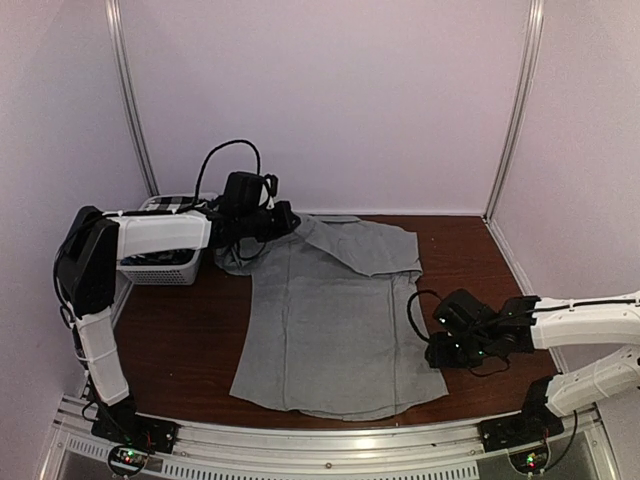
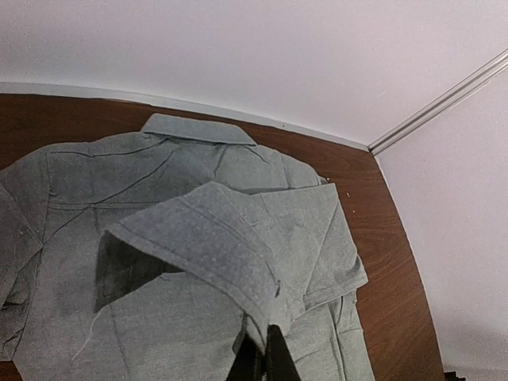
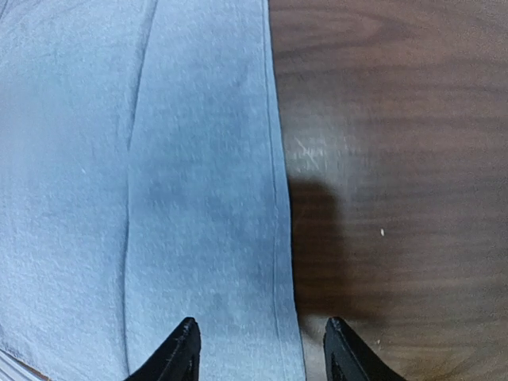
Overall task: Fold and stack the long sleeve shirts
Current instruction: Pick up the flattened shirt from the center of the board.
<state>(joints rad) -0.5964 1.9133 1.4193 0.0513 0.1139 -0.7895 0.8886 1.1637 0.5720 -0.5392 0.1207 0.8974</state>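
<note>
The light grey long sleeve shirt (image 1: 320,320) lies spread flat across the table with its collar (image 2: 198,128) towards the back wall. My left gripper (image 2: 266,345) is shut on the end of a sleeve (image 2: 206,238), holding it lifted and folded across the shirt's upper part; in the top view this gripper (image 1: 285,222) is at the shirt's far left. My right gripper (image 3: 260,329) is open and low over the shirt's right side hem (image 3: 274,198), with one finger above the cloth and the other above bare wood. It sits beside that edge (image 1: 436,352). A bit of checked cloth (image 1: 168,203) shows over the basket.
A white slatted basket (image 1: 160,268) stands at the back left, partly behind the left arm. The dark wooden table (image 1: 180,340) is walled by white panels on three sides. A metal rail runs along the near edge by the arm bases.
</note>
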